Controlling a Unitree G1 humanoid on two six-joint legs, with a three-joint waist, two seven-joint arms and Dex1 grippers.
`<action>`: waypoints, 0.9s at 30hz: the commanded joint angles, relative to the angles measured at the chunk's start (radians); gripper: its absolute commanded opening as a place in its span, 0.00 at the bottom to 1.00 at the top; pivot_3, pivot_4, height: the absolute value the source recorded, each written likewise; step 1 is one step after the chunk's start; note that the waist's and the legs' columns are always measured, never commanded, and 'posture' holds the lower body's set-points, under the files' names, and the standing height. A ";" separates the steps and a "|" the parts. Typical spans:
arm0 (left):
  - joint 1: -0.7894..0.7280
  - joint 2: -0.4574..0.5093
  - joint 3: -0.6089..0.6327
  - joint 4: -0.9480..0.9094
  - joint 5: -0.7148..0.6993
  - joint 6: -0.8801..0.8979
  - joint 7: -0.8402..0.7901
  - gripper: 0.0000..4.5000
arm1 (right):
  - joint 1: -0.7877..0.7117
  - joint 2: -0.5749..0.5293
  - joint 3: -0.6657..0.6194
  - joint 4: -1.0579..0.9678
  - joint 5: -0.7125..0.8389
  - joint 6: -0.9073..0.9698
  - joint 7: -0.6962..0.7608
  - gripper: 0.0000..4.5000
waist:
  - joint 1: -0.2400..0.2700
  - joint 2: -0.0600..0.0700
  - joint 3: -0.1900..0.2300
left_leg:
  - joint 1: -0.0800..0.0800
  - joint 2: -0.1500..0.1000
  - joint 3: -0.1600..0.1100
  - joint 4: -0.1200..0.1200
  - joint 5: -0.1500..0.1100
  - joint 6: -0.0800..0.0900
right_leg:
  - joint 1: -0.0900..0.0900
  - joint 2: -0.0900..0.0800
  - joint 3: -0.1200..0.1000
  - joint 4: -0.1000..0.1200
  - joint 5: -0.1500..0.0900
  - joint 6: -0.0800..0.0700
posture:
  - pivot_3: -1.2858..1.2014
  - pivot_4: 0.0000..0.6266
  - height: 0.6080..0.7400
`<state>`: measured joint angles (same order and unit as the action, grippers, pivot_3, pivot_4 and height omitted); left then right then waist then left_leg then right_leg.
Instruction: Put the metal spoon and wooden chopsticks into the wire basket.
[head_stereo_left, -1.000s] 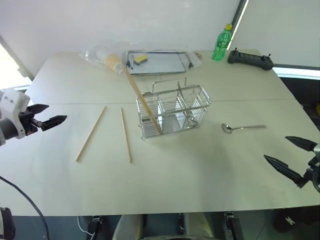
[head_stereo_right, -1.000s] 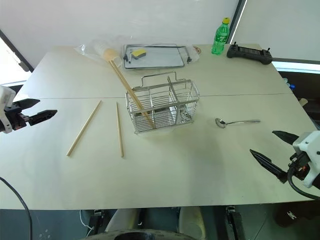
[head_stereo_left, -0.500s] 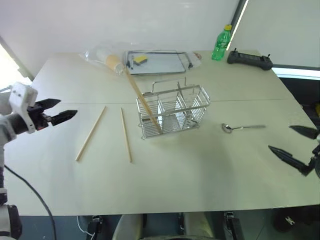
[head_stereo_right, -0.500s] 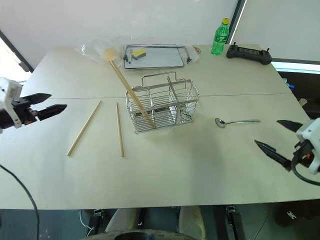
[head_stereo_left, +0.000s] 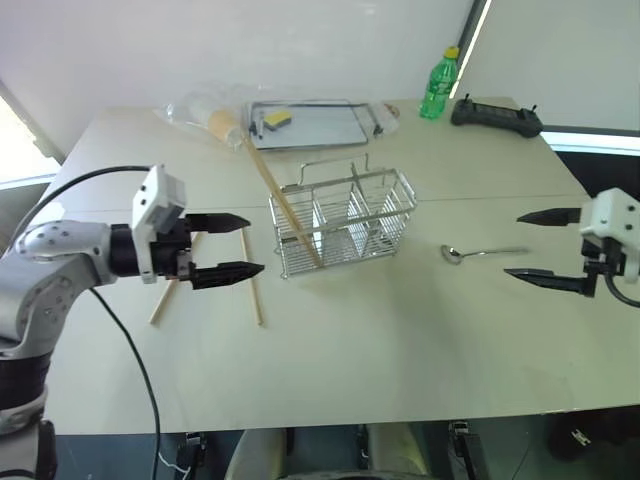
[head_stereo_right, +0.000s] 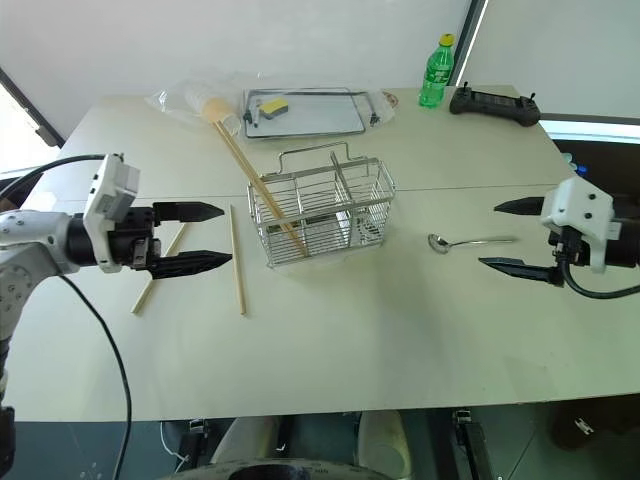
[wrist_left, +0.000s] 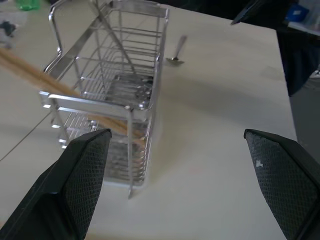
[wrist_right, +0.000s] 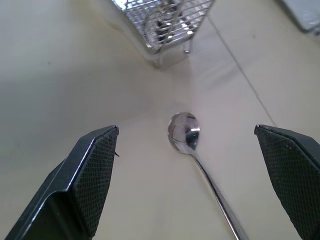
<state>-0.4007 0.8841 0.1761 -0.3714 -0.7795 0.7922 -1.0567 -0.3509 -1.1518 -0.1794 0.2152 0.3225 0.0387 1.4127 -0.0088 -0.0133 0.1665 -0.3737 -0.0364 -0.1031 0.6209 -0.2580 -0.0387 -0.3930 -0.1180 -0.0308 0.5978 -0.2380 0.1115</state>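
A: What's nearest the desk's (head_stereo_left: 330, 370) left edge?

B: The left gripper (head_stereo_left: 232, 245), fingers spread wide and holding nothing, hovering over two chopsticks (head_stereo_left: 249, 270) that lie flat on the desk.

A: And in the middle?

B: The basket (head_stereo_left: 345, 222) stands upright, just past the gripper's tips. A third chopstick (head_stereo_left: 281, 202) leans in its left compartment, its top tilted toward the far-left corner.

A: The spoon?

B: The spoon (head_stereo_left: 483, 252) lies flat between the basket and the right edge, bowl toward the basket. The right gripper (head_stereo_left: 535, 247) hangs beside the handle end, fingers wide apart and empty.
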 joint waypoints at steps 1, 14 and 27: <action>-0.023 -0.005 0.029 -0.058 -0.057 0.030 0.040 1.00 | -0.164 0.006 0.106 0.147 -0.080 -0.097 0.097 1.00 | -0.004 0.001 0.001 | 0.000 0.000 0.000 0.000 0.000 0.000 | 0.000 0.000 0.000 0.000 0.000 0.001 | 0.52 0.24 0.76; 0.000 -0.004 0.094 -0.152 -0.161 0.080 0.177 1.00 | -0.617 0.156 0.511 0.646 -0.224 -0.194 0.202 1.00 | -0.006 0.001 0.002 | 0.000 -0.001 -0.001 0.001 0.000 -0.001 | 0.000 0.001 0.001 0.001 0.002 0.003 | 0.52 0.24 0.76; 0.015 0.038 0.138 -0.190 -0.242 0.105 0.255 1.00 | -0.783 0.261 0.518 1.026 -0.502 -0.323 0.091 1.00 | -0.009 0.001 0.002 | 0.000 -0.001 0.000 0.002 0.001 -0.002 | 0.000 0.001 0.002 0.002 0.002 0.003 | 0.52 0.24 0.76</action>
<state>-0.3680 0.9059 0.2717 -0.5330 -1.0015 0.9026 -0.8111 -1.1014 -0.8872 0.3508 1.2280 -0.1594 -0.2714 1.5283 -0.0183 -0.0124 0.1683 -0.3732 -0.0379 -0.1033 0.6228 -0.2568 -0.0410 -0.3930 -0.1171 -0.0291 0.6005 -0.2359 0.1147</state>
